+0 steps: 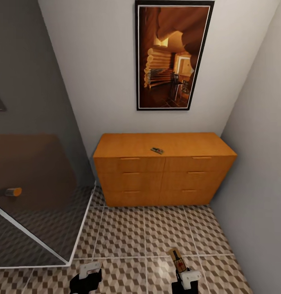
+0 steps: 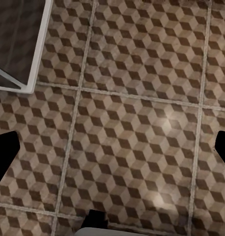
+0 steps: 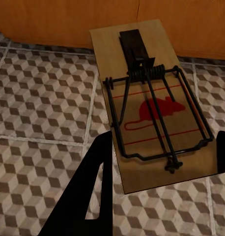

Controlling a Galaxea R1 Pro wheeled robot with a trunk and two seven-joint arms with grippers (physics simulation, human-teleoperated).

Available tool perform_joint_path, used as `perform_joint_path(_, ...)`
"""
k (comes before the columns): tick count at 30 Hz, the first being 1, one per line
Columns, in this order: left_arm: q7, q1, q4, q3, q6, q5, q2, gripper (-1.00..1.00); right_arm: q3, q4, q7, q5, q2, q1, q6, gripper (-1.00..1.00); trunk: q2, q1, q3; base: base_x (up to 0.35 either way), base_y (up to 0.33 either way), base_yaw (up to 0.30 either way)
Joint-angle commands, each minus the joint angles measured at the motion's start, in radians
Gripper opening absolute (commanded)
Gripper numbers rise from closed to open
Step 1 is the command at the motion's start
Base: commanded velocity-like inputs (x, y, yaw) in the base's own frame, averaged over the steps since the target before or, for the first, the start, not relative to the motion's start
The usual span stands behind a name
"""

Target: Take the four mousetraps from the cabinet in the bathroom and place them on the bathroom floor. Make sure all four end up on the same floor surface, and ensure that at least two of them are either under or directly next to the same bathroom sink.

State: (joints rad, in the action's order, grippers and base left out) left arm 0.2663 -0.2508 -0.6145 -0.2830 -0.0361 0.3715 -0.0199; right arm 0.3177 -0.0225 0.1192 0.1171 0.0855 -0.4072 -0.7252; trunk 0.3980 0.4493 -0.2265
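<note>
My right gripper (image 1: 182, 272) is shut on one mousetrap (image 1: 176, 258), a tan board with dark wire and a red mouse mark, held above the bathroom floor (image 1: 156, 232). In the right wrist view that mousetrap (image 3: 152, 98) sits between the dark fingers (image 3: 93, 191) and points toward the cabinet (image 3: 68, 19). Another mousetrap (image 1: 157, 150) lies on the flat top of the orange-brown cabinet (image 1: 165, 175), whose drawers are all closed. My left gripper (image 1: 90, 269) hangs open over the cube-pattern tiles (image 2: 122, 98), its fingertips (image 2: 4, 152) wide apart with nothing between them.
A glass shower enclosure with a white frame (image 1: 81, 228) takes up the left side; its corner (image 2: 36, 59) also appears in the left wrist view. A framed picture (image 1: 173, 55) hangs above the cabinet. A grey wall (image 1: 259, 163) closes the right side.
</note>
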Motion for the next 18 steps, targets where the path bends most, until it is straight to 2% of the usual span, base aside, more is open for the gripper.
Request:
perform_joint_path(1, 0.008, -0.001, -0.001, -0.008, -0.004, 0.01, -0.002, 1.0, 0.009, 0.001, 0.001, 0.012, 0.0, -0.001, -0.003, -1.0, 0.002, 0.001, -0.002, 0.112, -0.155, 0.0)
perform_joint_path(18, 0.007, -0.001, 0.002, -0.008, -0.004, 0.01, -0.002, 1.0, 0.009, 0.001, 0.001, 0.012, 0.0, -0.001, -0.003, -1.0, 0.002, 0.001, -0.002, 0.175, -0.172, 0.0)
